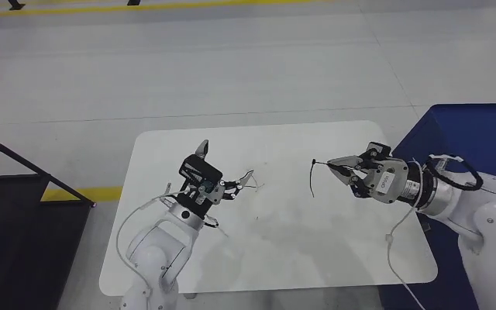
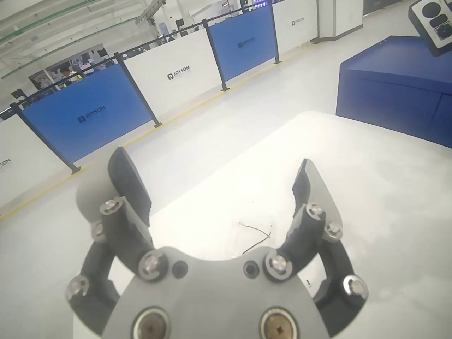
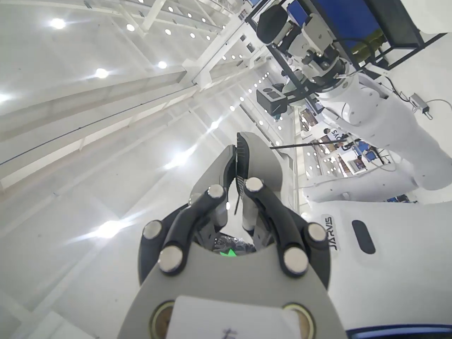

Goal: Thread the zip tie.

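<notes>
Hovering over the white table (image 1: 310, 256), the left gripper (image 1: 226, 163) held its fingers spread wide, and a thin black strand (image 2: 256, 232) lay on the surface between them, close to their tips. Well apart from it, the right gripper (image 1: 333, 165) was pressed together on the zip tie (image 1: 311, 178), whose black strap stuck out past the fingertips and hung downward.
</notes>
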